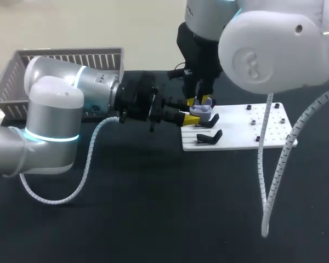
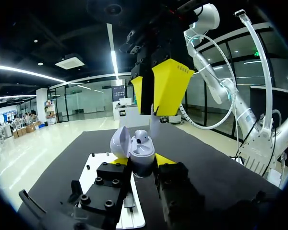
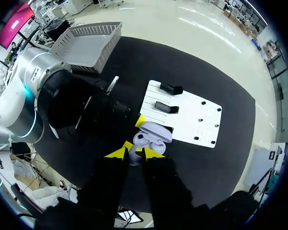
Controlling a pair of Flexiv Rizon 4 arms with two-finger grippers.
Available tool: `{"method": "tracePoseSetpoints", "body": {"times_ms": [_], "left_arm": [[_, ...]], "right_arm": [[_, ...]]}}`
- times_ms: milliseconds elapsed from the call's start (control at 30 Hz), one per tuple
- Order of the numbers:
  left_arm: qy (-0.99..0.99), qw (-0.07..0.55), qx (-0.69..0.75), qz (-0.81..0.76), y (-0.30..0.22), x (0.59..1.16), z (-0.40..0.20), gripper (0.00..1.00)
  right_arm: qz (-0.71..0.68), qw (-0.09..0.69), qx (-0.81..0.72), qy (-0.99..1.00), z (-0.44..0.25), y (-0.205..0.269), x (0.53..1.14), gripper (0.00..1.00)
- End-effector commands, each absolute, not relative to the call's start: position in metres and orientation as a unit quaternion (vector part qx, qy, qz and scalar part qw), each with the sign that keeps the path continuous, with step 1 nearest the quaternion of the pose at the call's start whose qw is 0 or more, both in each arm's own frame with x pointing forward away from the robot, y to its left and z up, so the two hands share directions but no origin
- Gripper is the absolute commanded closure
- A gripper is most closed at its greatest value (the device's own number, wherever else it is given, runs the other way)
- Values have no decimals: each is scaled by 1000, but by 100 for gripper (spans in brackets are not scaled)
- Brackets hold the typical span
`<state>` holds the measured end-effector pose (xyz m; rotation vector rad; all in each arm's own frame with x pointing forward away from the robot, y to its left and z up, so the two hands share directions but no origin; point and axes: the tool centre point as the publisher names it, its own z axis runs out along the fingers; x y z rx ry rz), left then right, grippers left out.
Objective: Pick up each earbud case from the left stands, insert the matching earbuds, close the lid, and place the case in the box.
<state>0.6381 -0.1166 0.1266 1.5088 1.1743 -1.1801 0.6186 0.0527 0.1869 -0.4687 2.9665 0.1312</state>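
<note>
A lavender earbud case (image 2: 143, 160) with its lid (image 2: 119, 142) swung open is upright between the yellow tips of my left gripper (image 2: 140, 164), which is shut on it. One earbud (image 2: 141, 139) sits in the case. Right above it hangs my right gripper (image 2: 154, 113), pointing down, shut on a small pale earbud (image 2: 155, 126) just over the open case. From overhead, the left gripper (image 1: 189, 114) holds the case (image 1: 203, 113) at the far-left corner of the white stand plate (image 1: 263, 131), with the right gripper (image 1: 202, 100) over it. In the right wrist view the case (image 3: 151, 137) lies just ahead of the right gripper (image 3: 135, 153).
Three black stands (image 1: 209, 137) sit on the white plate's left end, and small black pegs dot its right part. A grey slatted basket (image 1: 71, 60) stands at the back left behind my left arm. A white ribbed cable (image 1: 274, 175) hangs from the right arm.
</note>
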Motion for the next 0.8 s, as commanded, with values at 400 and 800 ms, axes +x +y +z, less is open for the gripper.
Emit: {"method": "tracePoseSetpoints", "body": {"times_ms": [400,800], "left_arm": [[471,434,605,-473,-116,638,126,100],[471,434,605,-473,-116,638,126,100]], "right_arm": [[40,64,-151,986,180,53,630,100],[37,56,-144,987,174,53,632,100]]}}
